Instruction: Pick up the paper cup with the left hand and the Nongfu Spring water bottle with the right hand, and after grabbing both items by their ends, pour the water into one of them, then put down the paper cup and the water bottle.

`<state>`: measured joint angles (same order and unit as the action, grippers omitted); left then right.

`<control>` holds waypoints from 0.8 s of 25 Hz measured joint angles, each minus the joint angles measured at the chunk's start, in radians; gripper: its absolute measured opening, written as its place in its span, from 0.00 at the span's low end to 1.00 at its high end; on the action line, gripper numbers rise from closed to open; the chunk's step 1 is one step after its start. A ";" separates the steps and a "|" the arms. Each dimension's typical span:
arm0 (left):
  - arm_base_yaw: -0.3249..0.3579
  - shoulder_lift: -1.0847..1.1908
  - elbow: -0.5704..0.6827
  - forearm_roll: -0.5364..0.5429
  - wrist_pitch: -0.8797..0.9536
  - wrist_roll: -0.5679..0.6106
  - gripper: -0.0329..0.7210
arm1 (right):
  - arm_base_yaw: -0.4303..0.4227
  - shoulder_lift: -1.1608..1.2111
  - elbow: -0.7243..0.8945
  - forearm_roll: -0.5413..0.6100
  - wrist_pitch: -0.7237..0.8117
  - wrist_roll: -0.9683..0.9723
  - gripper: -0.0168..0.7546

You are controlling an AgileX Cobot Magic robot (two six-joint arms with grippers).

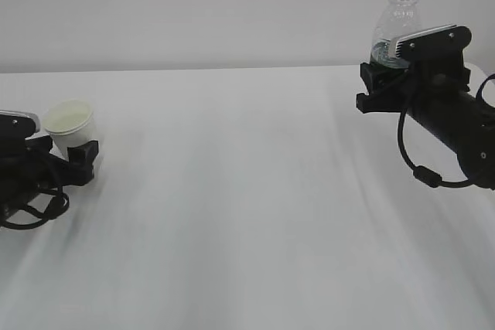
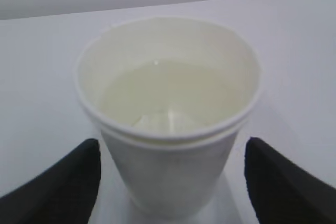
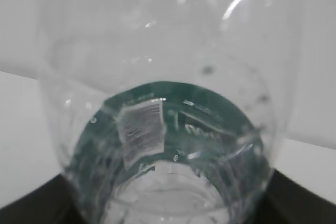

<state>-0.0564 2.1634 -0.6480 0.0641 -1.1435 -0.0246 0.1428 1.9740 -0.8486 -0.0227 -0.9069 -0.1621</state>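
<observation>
Two black arms of mine work over a plain white table (image 1: 247, 214), and the paper cup (image 1: 71, 125) is my landmark here. It stands upright on the table at the far left of the exterior view, holding clear water (image 2: 168, 95) partway up its cream-white inside.

My left hand (image 1: 83, 161) sits low beside the cup's base. In the left wrist view its two dark fingertips (image 2: 68, 179) stand on either side of the cup with bare table showing in the gaps, so these jaws are spread wide and grip nothing.

Far to the right of the cup, and higher, my right hand (image 1: 387, 63) holds the Nongfu Spring water bottle (image 1: 398, 25) upright by its lower end, above the table. The jaws are clamped around the green label band. The bottle has no cap, and its clear upper part looks empty, though I cannot be sure.

I judge the pouring done and the cup set down and released. What remains is the bottle. My next move calls for lowering it straight down, well clear of the cup, keeping it upright, then spreading the right jaws once its base rests on the table.
</observation>
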 joint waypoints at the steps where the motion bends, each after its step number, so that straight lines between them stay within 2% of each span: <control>1: 0.000 -0.012 0.016 0.000 0.000 0.000 0.88 | 0.000 0.000 0.000 0.000 0.000 0.000 0.61; 12: -0.004 -0.153 0.164 0.007 0.000 0.000 0.86 | 0.000 0.000 0.000 0.012 0.000 0.000 0.61; 15: -0.004 -0.199 0.187 0.042 0.000 0.000 0.85 | 0.000 0.000 0.000 0.023 0.000 0.000 0.61; 20: -0.004 -0.263 0.214 0.182 -0.001 -0.065 0.84 | 0.000 0.000 0.000 0.023 0.002 0.004 0.61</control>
<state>-0.0604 1.9005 -0.4338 0.2457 -1.1443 -0.0894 0.1428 1.9740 -0.8486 0.0000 -0.9051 -0.1578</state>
